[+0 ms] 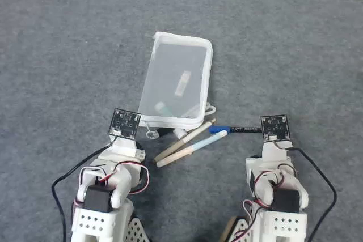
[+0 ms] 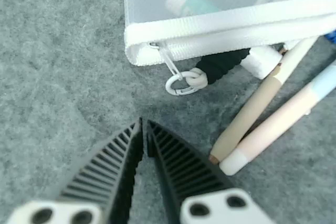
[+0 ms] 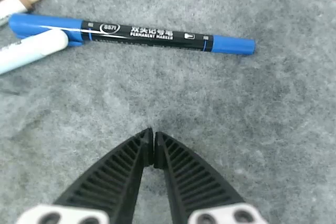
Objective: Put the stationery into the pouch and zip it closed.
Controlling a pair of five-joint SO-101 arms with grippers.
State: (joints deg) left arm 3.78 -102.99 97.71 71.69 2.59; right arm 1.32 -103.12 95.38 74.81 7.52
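Now, the left gripper (image 2: 144,125) has its ribbed black jaws pressed together with nothing between them, poised over bare grey felt (image 2: 58,77) just short of the pouch's (image 2: 231,24) corner. Near its tips lies the zipper's white ring pull (image 2: 178,84), hanging off the white zipper band and touching a white loop at the end of a short black item (image 2: 223,62) that pokes out from under the pouch's edge. Beside that sit a small white block (image 2: 265,59) and two pens lying side by side, a beige one (image 2: 257,106) and a cream one with a pale blue band (image 2: 286,124), both on the felt outside the pouch. Through the translucent wall a white-capped teal tube (image 2: 191,1) shows inside. Whether the zip is fully drawn cannot be told. The right gripper (image 3: 153,132) likewise has its jaws closed on nothing, over open felt, with a blue-and-black marker (image 3: 142,34) lying crosswise a little beyond its tips, the marker's cap end touching the cream pen's white end. From the high view the pouch lies ahead of the left arm, the pens fan out from its near edge between the two arms, and the marker lies in front of the right arm.
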